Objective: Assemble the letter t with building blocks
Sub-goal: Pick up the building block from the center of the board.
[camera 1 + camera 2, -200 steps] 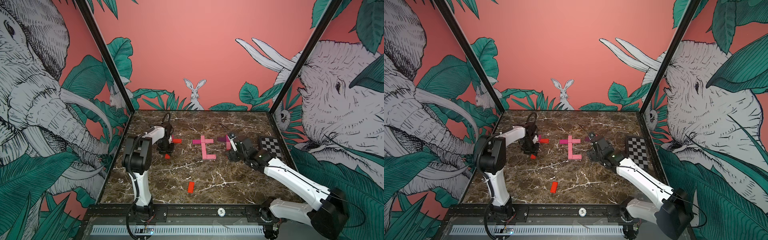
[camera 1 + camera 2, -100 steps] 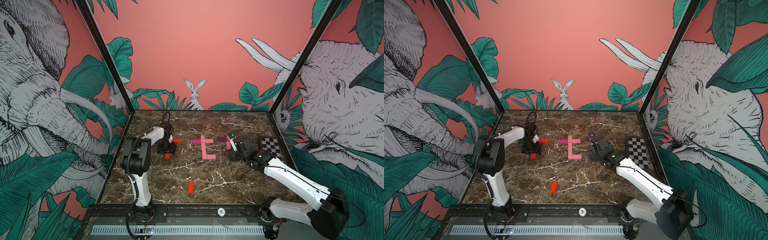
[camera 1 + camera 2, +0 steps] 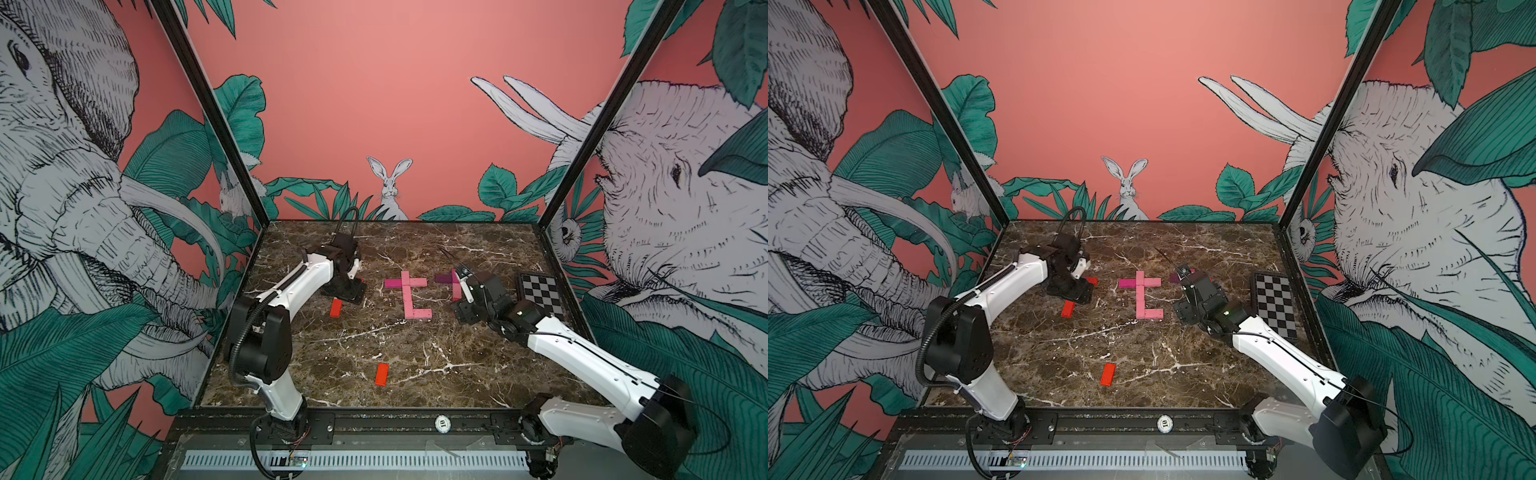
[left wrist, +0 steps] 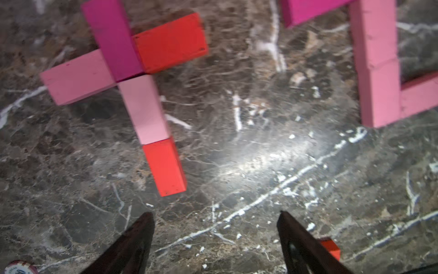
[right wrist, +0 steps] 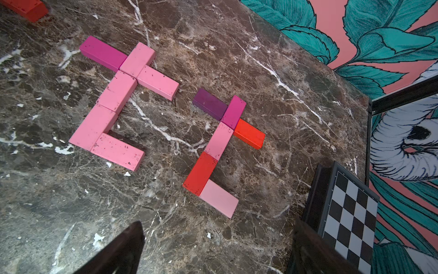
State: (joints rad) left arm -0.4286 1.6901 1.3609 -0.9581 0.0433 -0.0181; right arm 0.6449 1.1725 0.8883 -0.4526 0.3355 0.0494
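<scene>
The left gripper (image 4: 214, 215) stands wide, nothing between its fingers, above the bare marble table (image 4: 237, 154) just near of the left t (image 4: 142, 109). That t's stem runs far to near: magenta at the far end, then pale pink, then red nearest. Its crossbar runs left to right, with a pink arm on the left and a red arm on the right; no foot block shows.

The middle t (image 3: 407, 297), all pink but for a magenta left arm, has the same far-near stem, and its foot points right.

The right t (image 5: 219, 140) lies parallel to it, with a dark purple left arm, a red right arm and a pale pink foot pointing right. The right gripper (image 5: 216, 227) hangs over its near side, jaws wide and empty, beside the checkerboard plate (image 3: 540, 293).

A loose red block (image 3: 382, 374) lies well nearer, its long axis roughly far-near.
</scene>
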